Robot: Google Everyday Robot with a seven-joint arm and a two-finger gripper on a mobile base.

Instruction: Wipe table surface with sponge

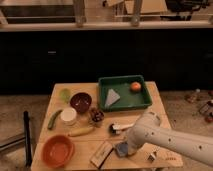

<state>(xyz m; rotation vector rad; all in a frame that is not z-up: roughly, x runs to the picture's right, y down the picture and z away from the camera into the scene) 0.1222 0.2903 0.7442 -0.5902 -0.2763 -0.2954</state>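
Camera view. Looked down on the bench (95, 140), a pale plank top crowded along its left and far side. Found the sponge (120, 149) at the near edge, a little right of centre: small and blue-grey. Sat just beside the wooden block (101, 154), which lay to its left with its long axis slanting toward the near left corner.

Picked out the white arm (170, 140) coming in from the lower right, bent over at the elbow. Placed the hand (128, 147) at the end of it, low over the bench and right at the sponge's right edge, mostly masked by the arm's own bulk. Could not tell whether the grip was apart, together, or clamped on the sponge, nor whether it pressed down on it.

Weighed the relation that counted. Sponge was immediately left of the hand, so any stroke would run along the near strip. Judged leftward travel short, with the block close by and the orange bowl (58, 150) beyond it. Judged the way toward the far side narrow too, with a white-handled tool (121, 127) lying crosswise just past the sponge. Saw more bare wood to the right, under the arm.

Noted the green tray (124, 78) well clear at the far side, holding a grey cloth (112, 97).
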